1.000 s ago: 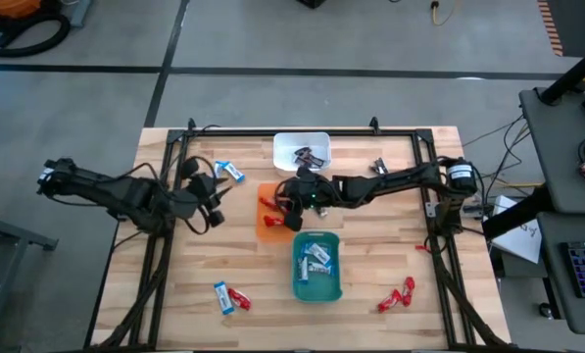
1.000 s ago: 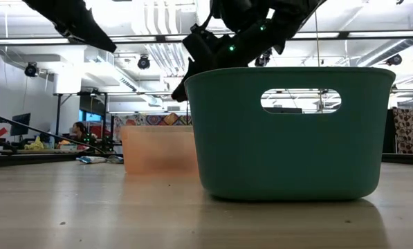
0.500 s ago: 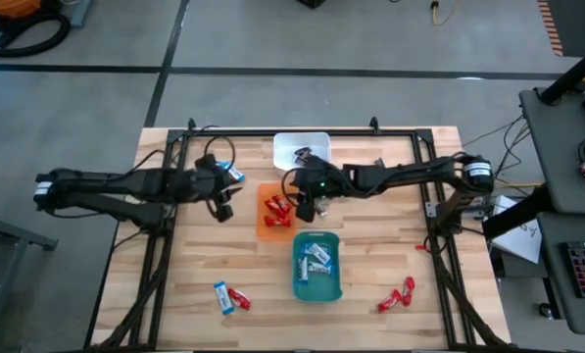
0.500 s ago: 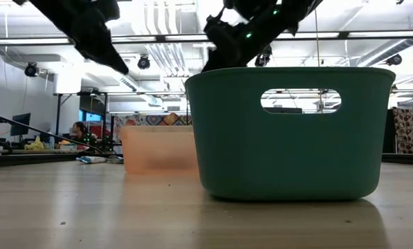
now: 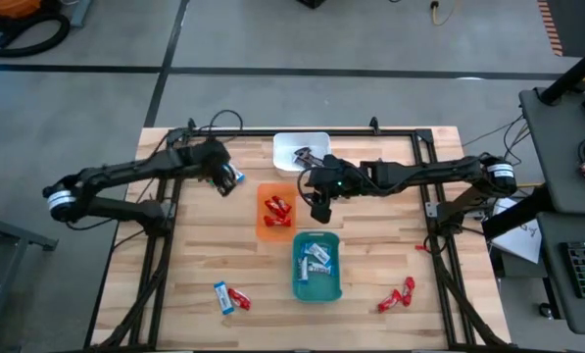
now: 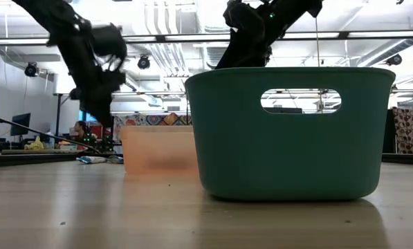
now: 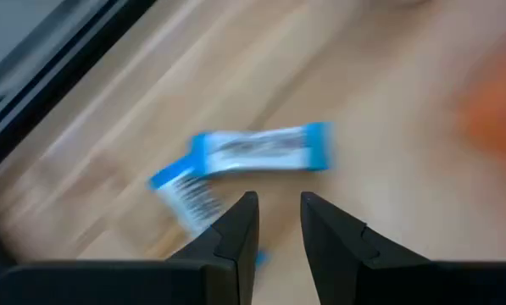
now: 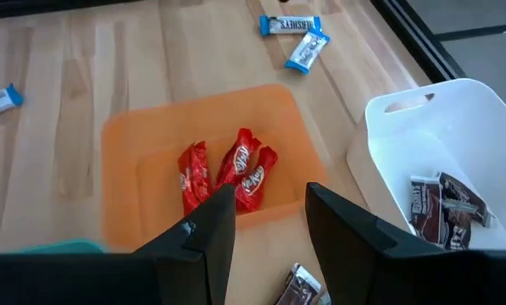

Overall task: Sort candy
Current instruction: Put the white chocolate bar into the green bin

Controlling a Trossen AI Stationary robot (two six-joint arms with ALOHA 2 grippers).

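Two blue-and-white candies (image 7: 261,151) (image 7: 185,193) lie flat on the wood near the table's far left (image 5: 233,176). My left gripper (image 7: 278,207) (image 5: 224,182) hovers just above them, pointing down, open by a narrow gap with nothing in it. My right gripper (image 8: 269,212) (image 5: 318,208) hangs open and empty between the orange tray (image 5: 263,227) and the white tray (image 5: 290,143). Three red candies (image 8: 227,174) lie in the orange tray, dark candies (image 8: 443,207) in the white tray, and blue-and-white ones (image 5: 317,260) in the teal tray (image 5: 299,286).
A dark candy (image 8: 299,286) lies on the wood under my right gripper. Loose candies lie near the front left (image 5: 229,297), at the front right (image 5: 398,294) and far right (image 5: 378,167). A black frame (image 5: 302,131) rings the table. In the low view the teal tray (image 6: 289,135) fills the foreground.
My left gripper has swung toward the table's far edge and sunk to the two blue-and-white candies, turning as it went. My right gripper has risen and drawn toward the table's right, off the orange tray.
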